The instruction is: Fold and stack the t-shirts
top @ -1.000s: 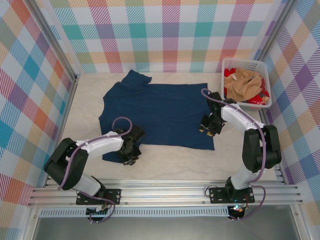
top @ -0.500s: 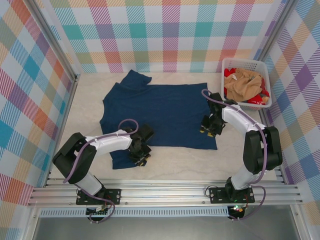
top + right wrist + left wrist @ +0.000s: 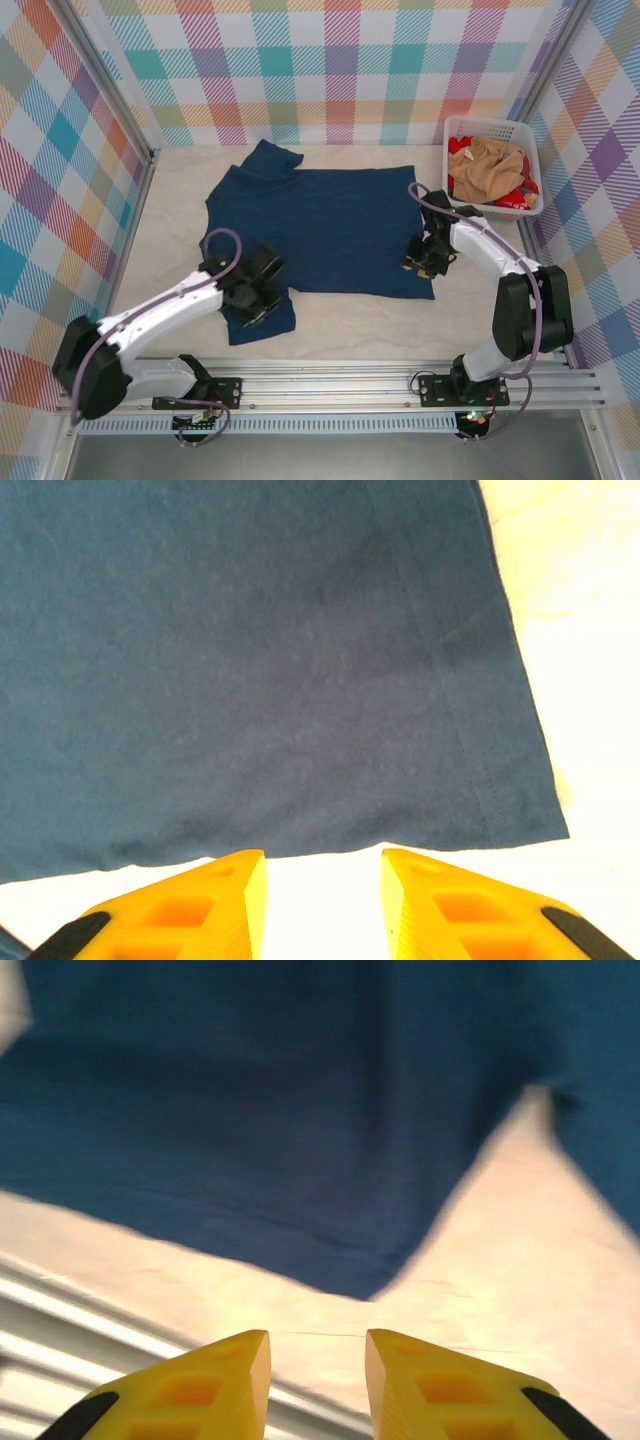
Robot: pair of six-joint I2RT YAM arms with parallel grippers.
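Left end effector (image 3: 317, 1345), released, hangs over the near sleeve of the navy t-shirt (image 3: 250, 1110), which is spread flat mid-counter; this wrist view is blurred. Right end effector (image 3: 322, 865), also released, sits just short of the hem. A tan-orange t-shirt (image 3: 487, 163) and a red t-shirt (image 3: 518, 196) lie crumpled, half hidden, in the basket (image 3: 492, 121) far right. Open counter runs along the near edge.

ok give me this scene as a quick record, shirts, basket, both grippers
navy t-shirt: spread flat on table, unfolded
basket: far right corner, holds tan-orange shirt and red shirt
left gripper: open, empty, by the near sleeve
right gripper: open, empty, at the near hem corner
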